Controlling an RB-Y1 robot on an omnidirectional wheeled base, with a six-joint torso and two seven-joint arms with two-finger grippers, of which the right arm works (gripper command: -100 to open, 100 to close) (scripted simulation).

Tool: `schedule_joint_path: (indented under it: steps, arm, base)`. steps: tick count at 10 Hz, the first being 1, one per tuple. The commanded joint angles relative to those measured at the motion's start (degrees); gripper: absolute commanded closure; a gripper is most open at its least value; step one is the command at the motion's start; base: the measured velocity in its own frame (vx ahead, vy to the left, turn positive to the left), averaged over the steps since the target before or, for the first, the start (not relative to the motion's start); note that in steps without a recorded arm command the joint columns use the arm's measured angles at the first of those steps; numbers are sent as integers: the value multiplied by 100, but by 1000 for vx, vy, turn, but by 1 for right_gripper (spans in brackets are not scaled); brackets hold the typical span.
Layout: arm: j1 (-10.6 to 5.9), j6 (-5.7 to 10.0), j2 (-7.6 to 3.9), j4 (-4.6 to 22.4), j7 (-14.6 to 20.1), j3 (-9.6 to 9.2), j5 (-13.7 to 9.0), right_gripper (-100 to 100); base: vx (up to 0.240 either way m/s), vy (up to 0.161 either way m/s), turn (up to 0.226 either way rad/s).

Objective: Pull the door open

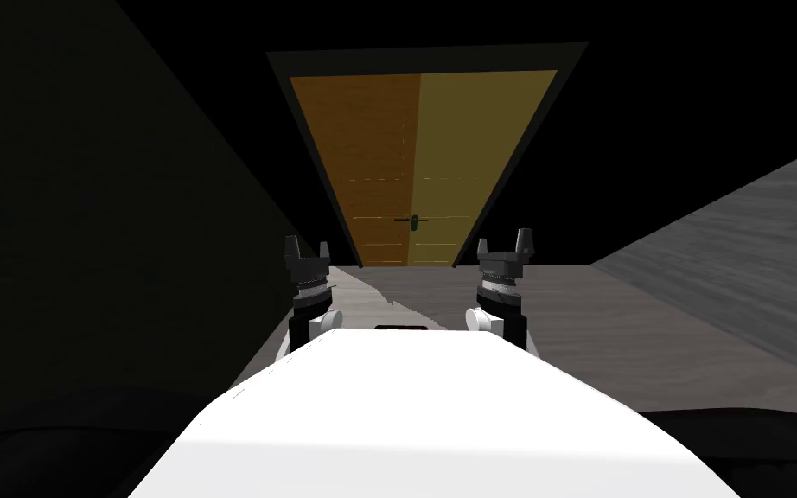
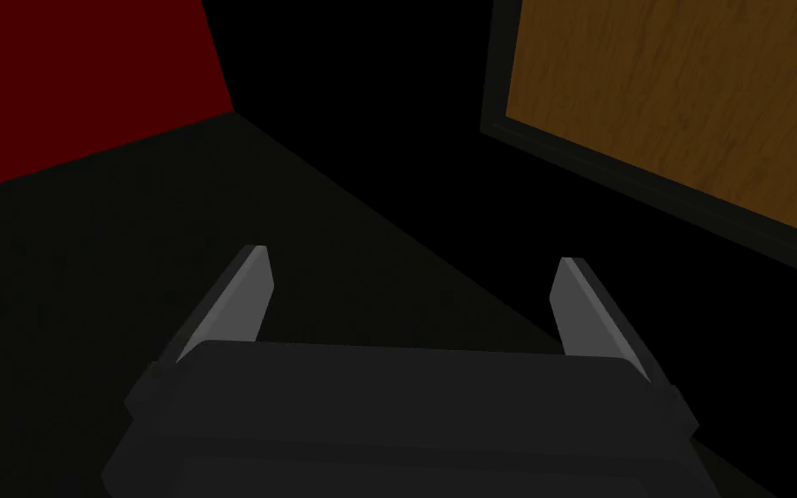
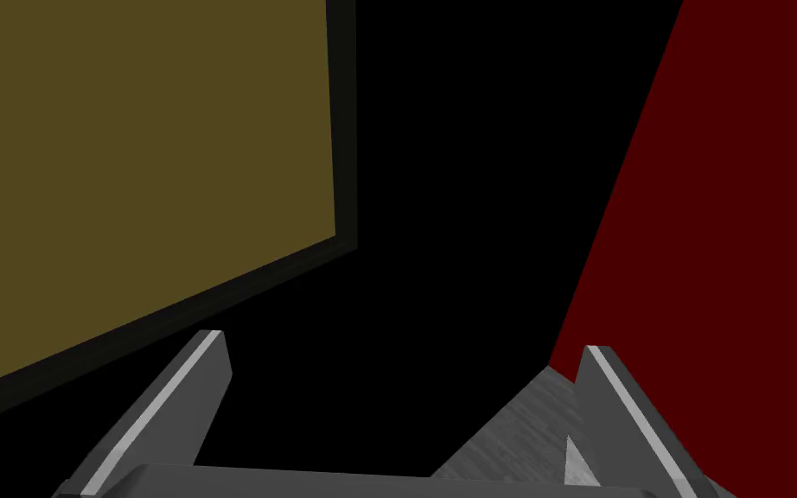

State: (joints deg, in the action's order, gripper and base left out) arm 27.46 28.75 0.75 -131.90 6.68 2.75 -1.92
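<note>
1. While standing well apart from the door (image 1: 388, 156), look straight ahead for it: two tall panels, brown on the left and yellow-brown on the right, shut side by side inside a dark frame (image 1: 423, 60), at the far end of the grey floor (image 1: 578, 320).
2. Find the small dark handle (image 1: 412, 220), low down on the seam between the two panels. Looks thin and hard to catch, so aim with care.
3. Check the left gripper (image 1: 307, 248): fingers (image 2: 232, 303) spread wide, holding nothing, pointing toward the brown panel's edge and the dark frame.
4. Check the right gripper (image 1: 503, 242): fingers spread wide too, holding nothing, pointing past the yellow-brown panel's edge.
5. Roll closer first. Too far away now for either arm to reach, by the look of things.
6. Stop a bit short of the door, leaving room for the swing.
7. Pick one arm for the job, most likely the one nearer the handle. Hard to tell from here the handle's own panel, so look again up close.
8. Keep the fingers wide until on either side of the handle, then squeeze shut gently but firmly.
9. Pull back slowly along a curve, not straight, and back the base away too. Watch out for slipping off.
</note>
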Motion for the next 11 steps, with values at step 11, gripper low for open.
schedule_joint_path:
  steps: [11]
  arm:
    - [-411,-245,-426,1250,457,186,350,-100]
  base:
    - [153,12,32]
